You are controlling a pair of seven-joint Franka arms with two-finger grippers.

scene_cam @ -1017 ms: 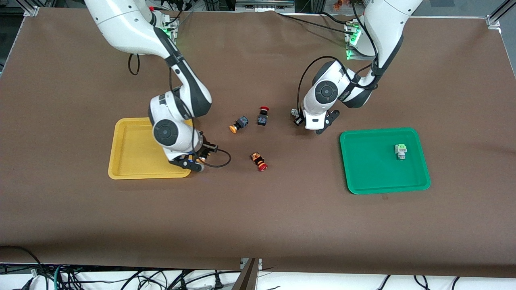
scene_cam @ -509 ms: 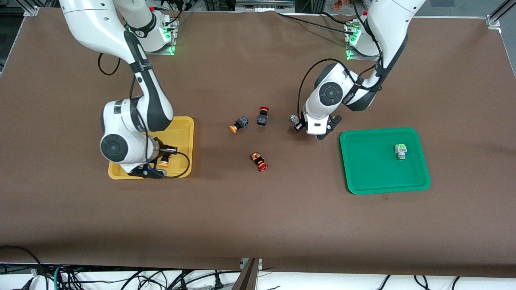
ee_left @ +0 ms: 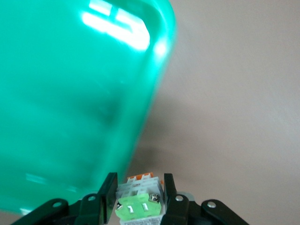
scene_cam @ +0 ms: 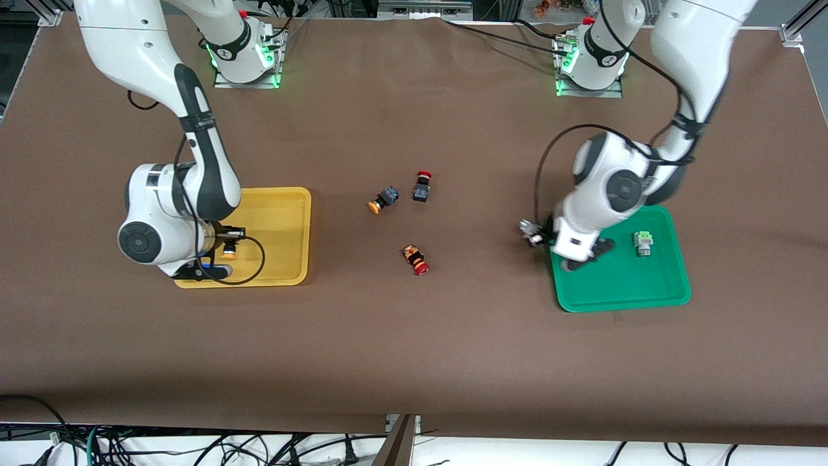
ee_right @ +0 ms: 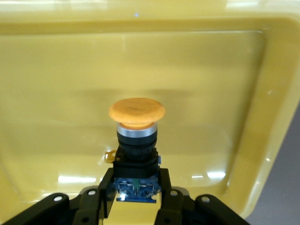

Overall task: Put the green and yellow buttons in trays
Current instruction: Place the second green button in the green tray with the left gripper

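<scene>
Both arms mid-delivery. Right gripper [ee_right: 135,197], lower left of the front view, hangs over the yellow tray [scene_cam: 284,213], its fingers pinching a yellow button [ee_right: 136,126] by the black-blue body, cap pointing out over the tray floor. Left gripper [ee_left: 136,206], centre right, sits at the green tray [scene_cam: 614,291] edge toward the table's middle, clamped on a green button [ee_left: 139,202]; the wrist view shows it just short of the rim. One green button [scene_cam: 642,243] already lies in that tray. A second yellow button [scene_cam: 383,199] waits on the cloth mid-frame, beside two red buttons [scene_cam: 422,186]. Next, as I judge it: lower and release on the yellow side; carry inside before letting go on the green.
</scene>
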